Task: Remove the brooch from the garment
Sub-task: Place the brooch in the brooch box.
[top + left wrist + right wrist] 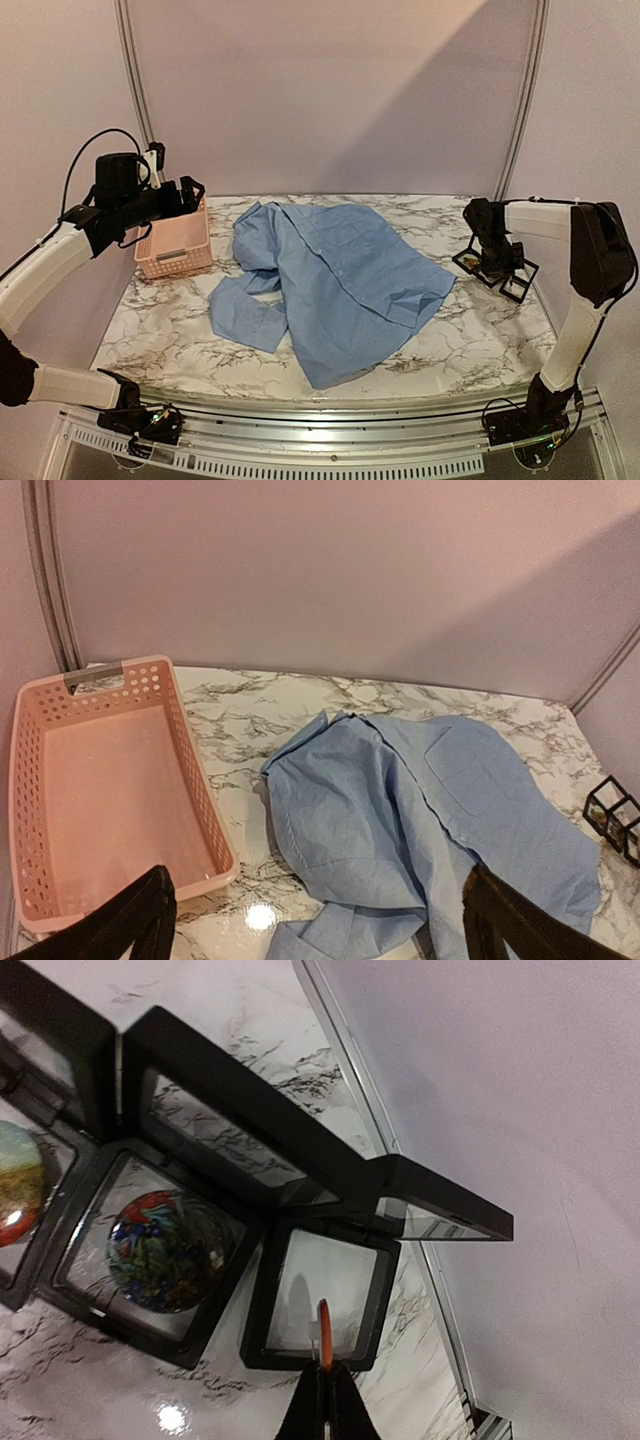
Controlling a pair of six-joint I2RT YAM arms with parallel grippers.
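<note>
Top view: the garment [340,280], a light blue shirt, lies crumpled at the centre of the marble table [480,340]. At ten o'clock the left gripper [188,192] hangs above a pink basket [172,250]. At three o'clock the right gripper [497,262] dips over black display cases [520,280].

Left wrist view: the left gripper [320,915] is spread wide and holds nothing. The pink basket [190,780], with nothing in it, sits at nine o'clock; the garment [420,810] fills the centre toward four o'clock.

Right wrist view: at six o'clock the right gripper [325,1385] is pressed together on a thin orange-red piece seen edge-on, apparently the brooch [325,1328]. It hangs over an empty case [320,1295]; a filled case [165,1250] lies at nine o'clock.

The brooch seems already off the garment, and stowing it is the step in hand. Next it needs lowering into the empty case, then release.
</note>
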